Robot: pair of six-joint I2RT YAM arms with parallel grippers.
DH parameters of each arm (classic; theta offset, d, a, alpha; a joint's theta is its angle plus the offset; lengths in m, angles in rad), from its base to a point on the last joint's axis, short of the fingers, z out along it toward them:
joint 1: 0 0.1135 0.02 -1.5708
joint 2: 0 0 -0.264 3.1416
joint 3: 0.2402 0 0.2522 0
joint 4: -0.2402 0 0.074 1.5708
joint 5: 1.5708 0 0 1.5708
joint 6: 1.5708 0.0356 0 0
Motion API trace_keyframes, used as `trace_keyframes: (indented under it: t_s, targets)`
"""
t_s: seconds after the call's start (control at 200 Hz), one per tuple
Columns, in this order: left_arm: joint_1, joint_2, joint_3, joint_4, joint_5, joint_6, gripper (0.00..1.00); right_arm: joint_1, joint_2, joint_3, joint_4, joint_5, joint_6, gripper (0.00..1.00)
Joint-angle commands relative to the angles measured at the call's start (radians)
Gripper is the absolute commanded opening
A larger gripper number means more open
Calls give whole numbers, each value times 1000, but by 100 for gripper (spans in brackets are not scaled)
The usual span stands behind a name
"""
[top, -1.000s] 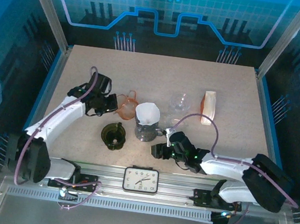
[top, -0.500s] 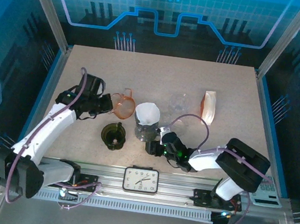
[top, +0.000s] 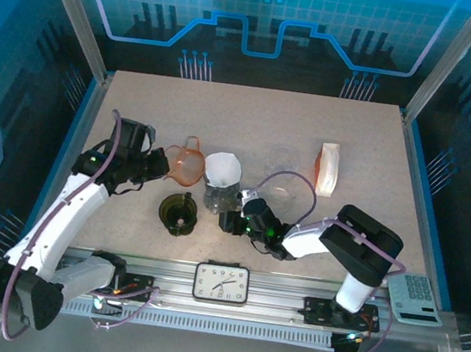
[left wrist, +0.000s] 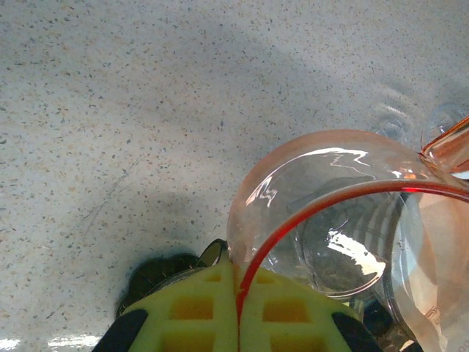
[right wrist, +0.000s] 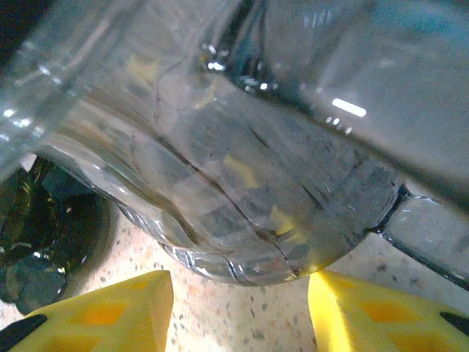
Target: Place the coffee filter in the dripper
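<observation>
Plainly, the left gripper (left wrist: 236,308) has its jaws clamped shut on the orange dripper (left wrist: 315,213) at the rim. The right gripper (right wrist: 238,293) has its jaws apart astride the glass server (right wrist: 220,183); whether they pinch it, I cannot tell. The coffee filter (top: 222,169) sits in the server's mouth, just beside the dripper, so the filter probably has to cross over next. A dark cup (top: 178,214) crowds the near side; the far desk (top: 269,120) offers room.

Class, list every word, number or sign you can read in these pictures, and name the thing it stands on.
No text here can be read.
On the clock: dial numerals too small to read.
On the calculator: key marks too small to read.
</observation>
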State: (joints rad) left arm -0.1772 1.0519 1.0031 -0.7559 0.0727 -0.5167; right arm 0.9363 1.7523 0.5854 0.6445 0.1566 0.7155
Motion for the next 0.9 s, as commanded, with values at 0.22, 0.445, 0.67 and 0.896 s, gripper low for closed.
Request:
trace_keyframes:
  t_s: [0.22, 0.445, 0.67, 0.896]
  targets:
    - [76, -91, -32, -38, -66, -9, 0, -30, 110, 169, -10, 26, 10, 52]
    - [130, -109, -47, -58, -65, -15, 0, -44, 173, 266, -45, 24, 10, 53]
    - [133, -156, -69, -58, -41, -36, 0, -55, 257, 398, -77, 26, 17, 53]
    - [133, -177, -86, -65, -17, -52, 0, -57, 342, 517, -119, 32, 45, 53]
